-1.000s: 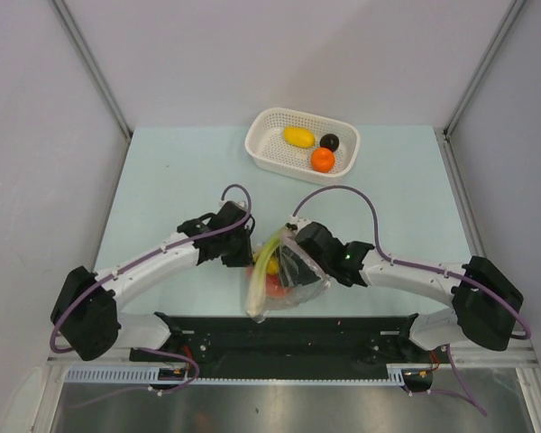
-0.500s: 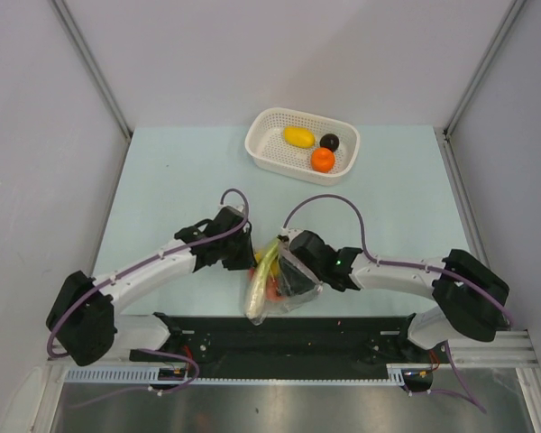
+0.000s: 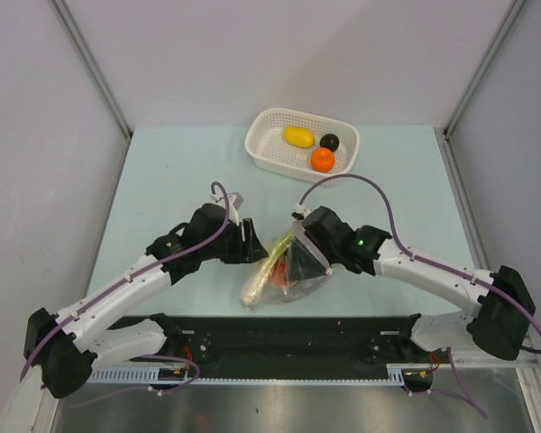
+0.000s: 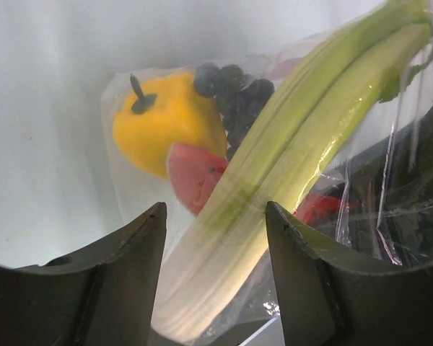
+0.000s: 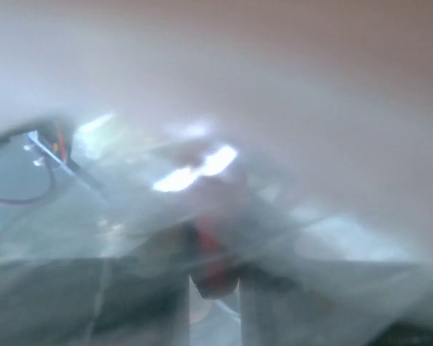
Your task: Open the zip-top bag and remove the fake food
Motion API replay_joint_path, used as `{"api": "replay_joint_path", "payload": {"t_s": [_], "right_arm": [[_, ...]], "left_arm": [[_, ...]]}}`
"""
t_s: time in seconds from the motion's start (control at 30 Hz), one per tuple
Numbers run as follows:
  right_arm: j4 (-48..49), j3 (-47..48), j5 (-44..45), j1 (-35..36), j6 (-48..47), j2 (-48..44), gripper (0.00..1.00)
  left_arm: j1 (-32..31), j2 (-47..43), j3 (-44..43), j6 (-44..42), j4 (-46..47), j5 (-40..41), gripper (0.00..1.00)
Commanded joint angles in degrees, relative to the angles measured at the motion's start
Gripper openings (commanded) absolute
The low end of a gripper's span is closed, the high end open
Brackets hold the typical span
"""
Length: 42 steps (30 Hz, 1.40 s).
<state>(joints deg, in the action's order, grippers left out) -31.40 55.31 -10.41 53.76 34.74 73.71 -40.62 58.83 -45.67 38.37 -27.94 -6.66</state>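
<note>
Left gripper (image 4: 215, 216) is spread wide astride the stalk (image 4: 296, 137); right gripper (image 3: 299, 236) is nearly closed, pinching the bag. The bag (image 3: 288, 284) is judged light, floppy, slippery; best pinched at rim.

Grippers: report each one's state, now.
Left gripper: open, straddling the bagged green stalk.
Right gripper: nearly closed, pinching the plastic; its view is blurred, at the zip-top bag.

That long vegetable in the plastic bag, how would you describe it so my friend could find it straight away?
On the pale green table, a clear zip-top bag lies near the front edge, away from the white basket. Inside is the stalk: the only long, thin piece, pale green, among a round yellow fruit and red bits.
</note>
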Motion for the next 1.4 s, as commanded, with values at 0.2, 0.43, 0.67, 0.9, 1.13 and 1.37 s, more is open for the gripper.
{"api": "replay_joint_path", "payload": {"t_s": [0.2,0.43,0.67,0.9,1.13,1.37], "right_arm": [[-15.53,15.71,-9.98,-3.13,-0.55,4.24,0.0],[-13.26,15.71,-9.71,-4.89,0.76,6.97,0.0],[-12.81,15.71,-11.12,-6.03,2.0,6.1,0.0],[-17.29,15.71,-9.02,-9.28,0.68,1.61,0.0],[-19.5,15.79,-6.46,-9.37,-1.26,-1.37,0.0],[-16.86,16.06,-6.2,-9.37,-0.81,-4.02,0.0]], "left_arm": [[-0.6,3.66,-1.7,-2.77,2.81,-4.86,0.64],[-0.16,-1.88,1.63,0.29,3.86,-10.61,0.8],[-0.86,7.43,2.78,4.08,5.01,-12.43,0.75],[1.68,19.66,0.05,2.85,-4.13,0.85,0.61],[1.77,8.77,-1.26,1.28,-5.45,3.23,0.65],[0.99,-2.39,-6.79,-3.39,-1.94,-6.09,0.84]]}}
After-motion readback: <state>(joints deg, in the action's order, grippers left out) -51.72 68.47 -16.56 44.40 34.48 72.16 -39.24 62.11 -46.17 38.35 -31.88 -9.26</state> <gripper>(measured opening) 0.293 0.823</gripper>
